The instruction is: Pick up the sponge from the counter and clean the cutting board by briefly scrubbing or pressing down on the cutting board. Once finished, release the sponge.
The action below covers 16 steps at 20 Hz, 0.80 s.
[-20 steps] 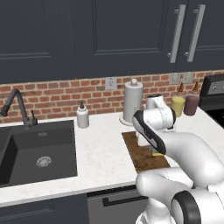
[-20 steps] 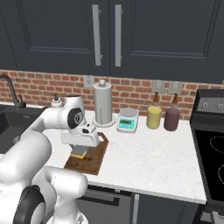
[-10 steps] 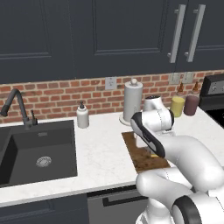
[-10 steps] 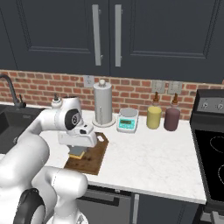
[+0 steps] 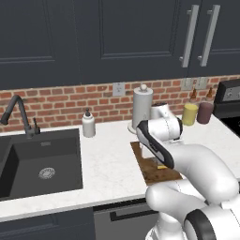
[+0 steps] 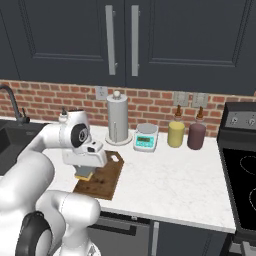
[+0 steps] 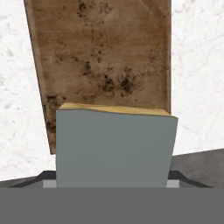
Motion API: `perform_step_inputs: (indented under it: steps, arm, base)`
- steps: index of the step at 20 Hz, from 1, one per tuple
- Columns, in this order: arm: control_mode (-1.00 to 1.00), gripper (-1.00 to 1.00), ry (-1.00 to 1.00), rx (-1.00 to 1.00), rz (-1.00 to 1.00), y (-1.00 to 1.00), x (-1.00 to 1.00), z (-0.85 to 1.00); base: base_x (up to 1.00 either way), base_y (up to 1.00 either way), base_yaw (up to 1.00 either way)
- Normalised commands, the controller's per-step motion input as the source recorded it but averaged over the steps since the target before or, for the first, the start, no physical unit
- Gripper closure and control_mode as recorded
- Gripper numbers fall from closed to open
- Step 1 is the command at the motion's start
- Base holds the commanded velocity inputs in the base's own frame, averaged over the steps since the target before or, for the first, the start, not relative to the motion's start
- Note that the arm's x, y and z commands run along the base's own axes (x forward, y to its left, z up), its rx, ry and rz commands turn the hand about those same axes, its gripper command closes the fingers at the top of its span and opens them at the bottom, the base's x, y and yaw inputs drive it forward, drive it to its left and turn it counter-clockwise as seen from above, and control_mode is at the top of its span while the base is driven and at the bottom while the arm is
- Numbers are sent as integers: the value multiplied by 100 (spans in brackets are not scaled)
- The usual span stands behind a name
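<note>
Counter (image 6: pixel 165 185): white stone with faint marbling, running from the dark inset sink (image 5: pixel 40 161) on one side to the black stove top (image 6: pixel 240 175) on the other; a red brick wall and dark cabinets stand behind it.

Cutting board (image 6: pixel 107 177): dark brown worn wood, rectangular, lying flat on the counter in front of the paper towel holder (image 6: pixel 117 119). A small slot hole sits at its far end. In the hand view (image 7: pixel 105 52) its surface is mottled with dark stains. In the left base view (image 5: pixel 150 173) the arm covers much of it.

Sponge (image 6: pixel 84 174): a small block with a yellow body. It is over the near-left part of the board, under the hand. In the hand view (image 7: pixel 114 146) a broad grey face fills the foreground with a thin yellow edge along its top. In the left base view only a yellow sliver (image 5: pixel 161 166) peeps out beneath the arm. Whether it presses on the wood or hangs just above it cannot be told.

Gripper (image 6: pixel 85 167): pointed down at the board, clamped on the sponge. Its finger tips are hidden behind the sponge in the hand view and under the white hand in the right base view.

Behind the board: a white-and-teal scale (image 6: pixel 146 137), a yellow bottle (image 6: pixel 175 132) and a dark red bottle (image 6: pixel 196 135) stand along the wall; a soap dispenser (image 5: pixel 88 124) stands near the sink.
</note>
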Motion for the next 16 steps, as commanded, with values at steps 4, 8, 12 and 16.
perform_step_inputs:
  steps: [4,8,12,16]
  arm:
    - [-100,100,-2,2,0,14,8,-4]
    - [-100,100,0,10,3,0,24,-25]
    - [-100,100,0,12,8,0,30,-29]
    - [-100,100,0,9,9,0,12,-26]
  base:
    - [0,0,0]
    - [0,0,0]
    - [0,0,0]
    - [0,0,0]
